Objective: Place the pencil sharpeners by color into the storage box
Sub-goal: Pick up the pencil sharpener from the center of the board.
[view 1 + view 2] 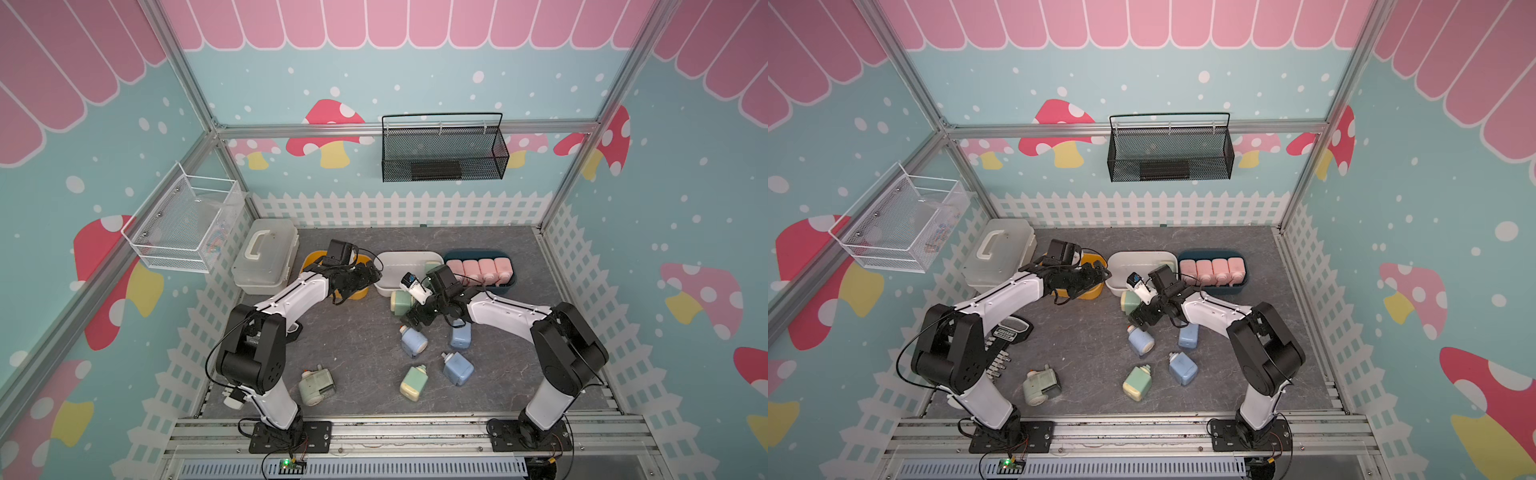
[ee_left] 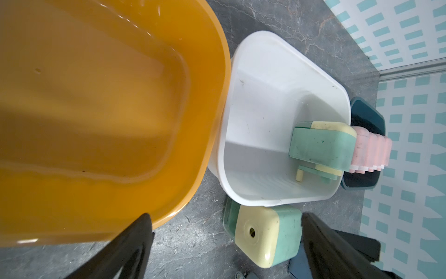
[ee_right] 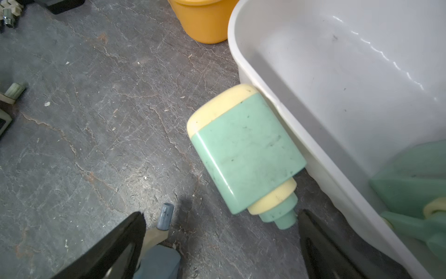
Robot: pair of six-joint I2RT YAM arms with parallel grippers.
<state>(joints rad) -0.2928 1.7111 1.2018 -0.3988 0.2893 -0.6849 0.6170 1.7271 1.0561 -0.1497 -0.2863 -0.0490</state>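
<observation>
From above, with twelve o'clock at the back fence [image 1: 399,210], the right gripper [image 3: 220,213] hangs wide open and empty over a green sharpener [image 3: 246,149]. That sharpener lies on its side against the outer wall of the white bin [image 3: 337,84], at the bin's six o'clock. A second green sharpener [image 2: 321,145] sits inside that bin, and the pink sharpeners [image 1: 484,270] fill the dark blue bin [image 1: 478,254] at three o'clock. I'd turn the jaws to span the sharpener's flat flanks, clear of its stepped knob end. There looks to be little room for a finger on the wall side, so nudging it away first may help. The left gripper [image 2: 224,215], also spread and empty, hovers over the yellow bin [image 2: 96,96] at nine o'clock.
</observation>
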